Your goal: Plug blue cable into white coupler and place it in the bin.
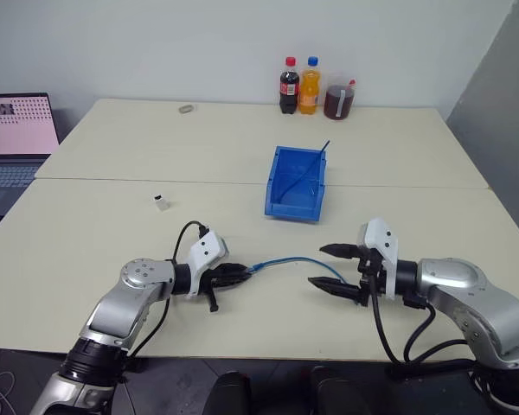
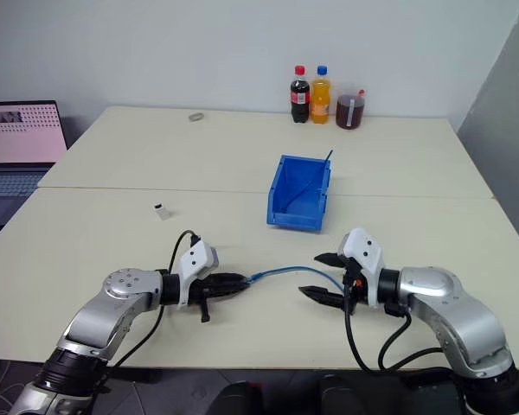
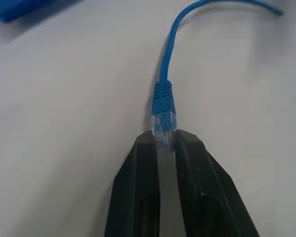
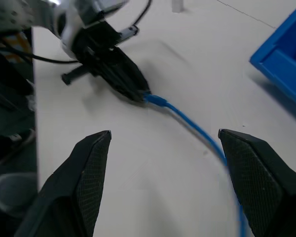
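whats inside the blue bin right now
A thin blue cable leans inside the bin, its end poking over the back rim. The front wall hides the nearest part of the floor.

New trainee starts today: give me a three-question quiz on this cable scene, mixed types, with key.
1. True or false: the left pincer is shut on the clear plug of the thin bright-blue cable.
2. The small white boxy plastic coupler is: A) inside the blue rectangular plastic bin; B) on the table, apart from both pincers; C) in the right pincer.
3. Fill in: the right pincer's fingers are ____.

Key: 1 true; 2 B; 3 open.
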